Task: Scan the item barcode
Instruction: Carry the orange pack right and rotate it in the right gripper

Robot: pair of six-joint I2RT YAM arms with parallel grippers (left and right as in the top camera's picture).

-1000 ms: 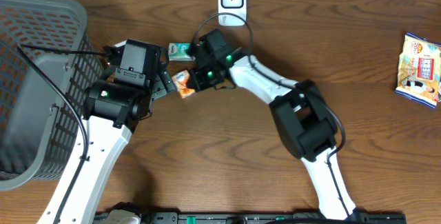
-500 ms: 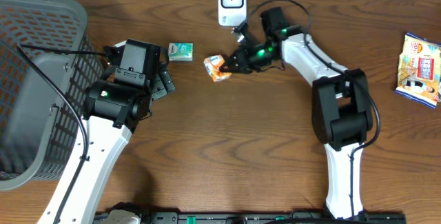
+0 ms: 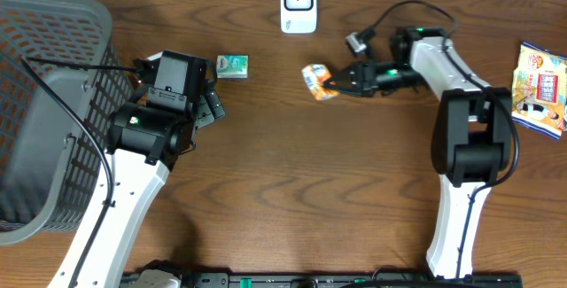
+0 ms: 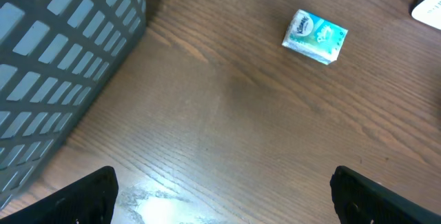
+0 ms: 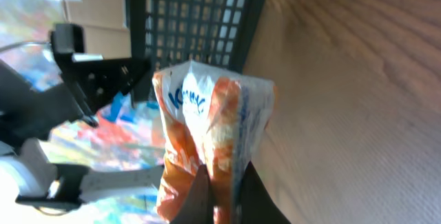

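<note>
Tabletop [image 5: 358, 114] blurs behind orange packet [image 5: 207, 127] pinched in right fingers [image 5: 198, 202], print unreadable

surface: wooden table [image 3: 292, 199] | on it: grey basket [image 3: 53, 40], green packet [image 3: 232, 66], white scanner [image 3: 299, 4], snack bag [image 3: 540, 89]

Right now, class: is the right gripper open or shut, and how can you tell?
Shut. The right wrist view shows the right gripper pinching the lower edge of the orange snack packet.
</note>
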